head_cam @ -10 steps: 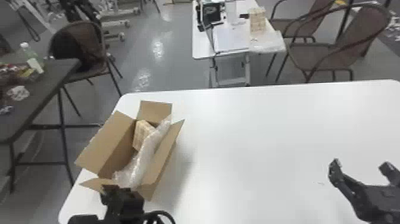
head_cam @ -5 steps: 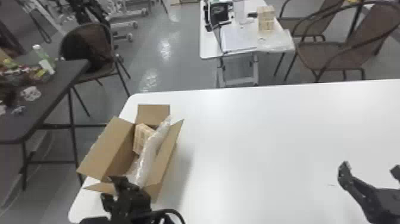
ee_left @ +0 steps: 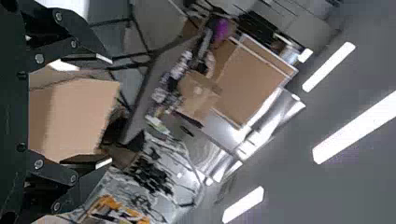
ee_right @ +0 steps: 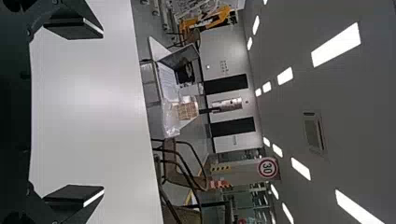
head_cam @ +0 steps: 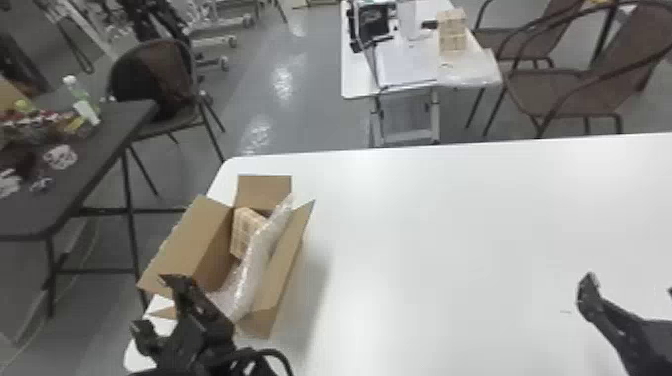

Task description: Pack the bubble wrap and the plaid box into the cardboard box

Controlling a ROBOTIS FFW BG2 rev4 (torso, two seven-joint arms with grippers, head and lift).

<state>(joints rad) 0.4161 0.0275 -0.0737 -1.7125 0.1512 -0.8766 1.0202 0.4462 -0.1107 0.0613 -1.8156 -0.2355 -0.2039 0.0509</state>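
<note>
Black left gripper (head_cam: 156, 303) has shifted to eight o'clock of the brown cardboard box (head_cam: 217, 265); fingers, less wide than the right gripper (ee_right: 102, 112)'s, could snag its flap (head_cam: 185, 242).

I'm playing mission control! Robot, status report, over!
Left hand open beside cardboard box. Right hand open, empty. Plaid box and bubble wrap inside. Flaps unclosed, over.

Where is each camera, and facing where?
Head view: on the head, facing forward and down at the cardboard box; left fingers, right fingers show.
Left wrist view: on that wrist, past its fingers at a cardboard flap.
Right wrist view: on that wrist, past its fingers at the white table and lights.
Head and right wrist views share the white table.
</note>
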